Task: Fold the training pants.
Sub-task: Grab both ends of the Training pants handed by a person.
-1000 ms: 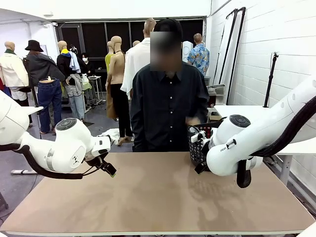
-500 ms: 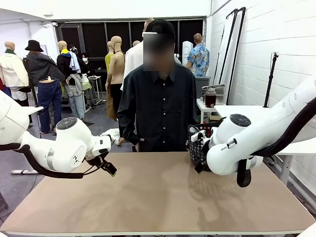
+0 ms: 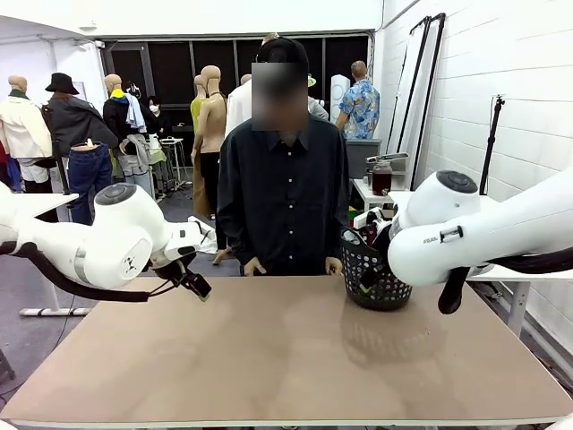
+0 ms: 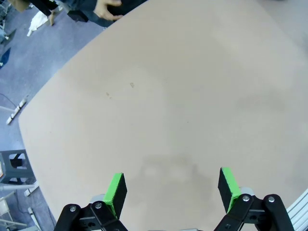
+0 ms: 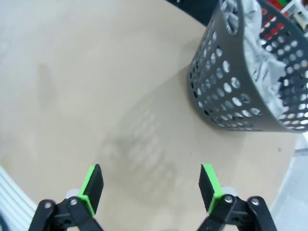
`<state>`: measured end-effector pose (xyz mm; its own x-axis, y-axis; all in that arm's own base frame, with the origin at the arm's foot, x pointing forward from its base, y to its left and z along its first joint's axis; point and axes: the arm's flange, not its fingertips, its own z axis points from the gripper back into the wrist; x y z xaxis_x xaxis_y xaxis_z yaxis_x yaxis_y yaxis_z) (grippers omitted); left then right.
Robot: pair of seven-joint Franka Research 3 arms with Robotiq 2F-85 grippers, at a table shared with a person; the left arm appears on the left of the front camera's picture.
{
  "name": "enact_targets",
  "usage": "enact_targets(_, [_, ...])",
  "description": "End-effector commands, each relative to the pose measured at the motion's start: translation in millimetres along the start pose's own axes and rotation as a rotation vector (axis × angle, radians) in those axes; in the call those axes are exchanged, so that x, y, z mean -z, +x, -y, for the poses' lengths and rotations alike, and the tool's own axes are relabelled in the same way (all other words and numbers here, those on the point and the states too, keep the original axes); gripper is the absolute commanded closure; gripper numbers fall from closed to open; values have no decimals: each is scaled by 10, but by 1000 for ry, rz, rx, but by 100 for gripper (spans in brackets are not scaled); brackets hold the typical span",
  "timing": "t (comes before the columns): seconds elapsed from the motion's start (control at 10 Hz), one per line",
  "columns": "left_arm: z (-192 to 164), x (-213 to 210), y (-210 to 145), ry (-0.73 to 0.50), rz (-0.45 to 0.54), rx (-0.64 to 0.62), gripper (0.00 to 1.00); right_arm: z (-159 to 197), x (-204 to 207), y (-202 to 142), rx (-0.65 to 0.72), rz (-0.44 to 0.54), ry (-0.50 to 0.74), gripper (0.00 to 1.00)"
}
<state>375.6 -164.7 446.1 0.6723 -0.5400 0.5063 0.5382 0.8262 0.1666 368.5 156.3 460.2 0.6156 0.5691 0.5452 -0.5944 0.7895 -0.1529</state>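
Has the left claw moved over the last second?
Yes. In the front view the left claw has shifted upward and now hangs closer to the far edge of the table than before. Its jaws are open.

Bright, even indoor light, sharp focus

Soft overhead light throws a faint dotted shadow of the mesh basket onto the table; wrist views bow at the edges.

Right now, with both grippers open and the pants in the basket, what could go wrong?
1. The training pants sit bunched inside the mesh basket. Pulling them out could snag the fabric and tip or drag the basket.
2. The person's hand rests at the far edge of the table, close beside the basket, so a reach by the right gripper may pass near it.
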Motion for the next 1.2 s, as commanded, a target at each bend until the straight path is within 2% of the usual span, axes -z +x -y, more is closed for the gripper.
enact_targets(0.0, [65,-282,28,-2,30,-40,0,54,-195,37,-27,7,49,0])
enact_targets(0.2, [88,-513,52,-2,79,-53,0,62,-392,102,-24,40,39,0])
enact_targets(0.5, [139,-735,32,-6,73,-91,0,39,-610,175,-16,79,23,0])
enact_targets(1.1, [237,-1148,13,0,119,-80,0,8,-879,292,-33,124,11,0])
